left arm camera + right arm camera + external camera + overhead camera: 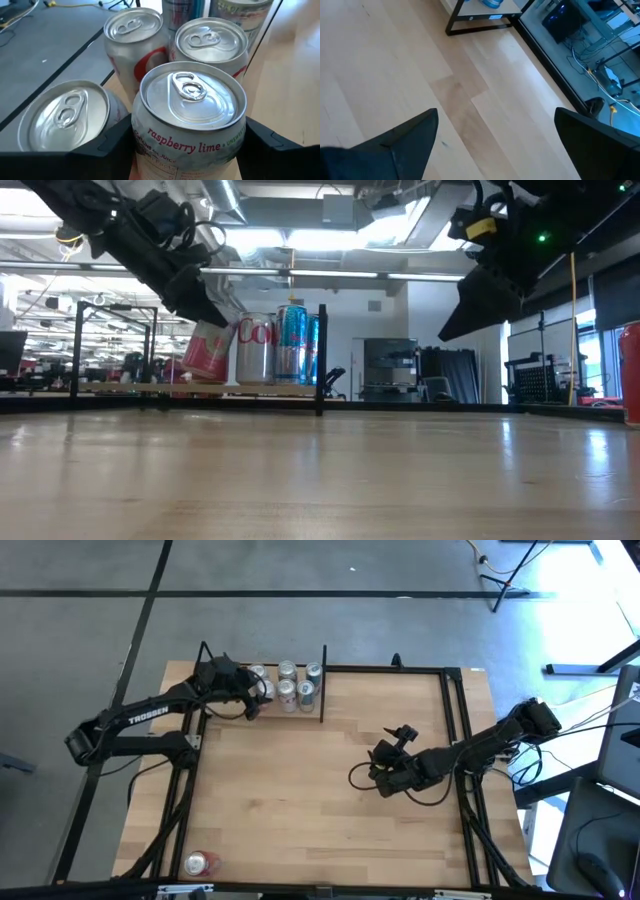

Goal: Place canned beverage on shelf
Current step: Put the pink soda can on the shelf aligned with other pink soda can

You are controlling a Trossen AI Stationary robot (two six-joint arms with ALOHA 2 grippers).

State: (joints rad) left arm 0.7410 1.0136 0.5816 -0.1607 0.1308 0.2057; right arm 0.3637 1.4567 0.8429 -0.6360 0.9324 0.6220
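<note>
Pinching a raspberry lime can (189, 125), the left end effector (186, 145) hangs tilted over the shelf (238, 703).

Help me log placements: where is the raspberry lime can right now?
The raspberry lime can sits tilted in the left pincer at the table's far-left corner, just above the shelf, beside the cans standing there.
</note>
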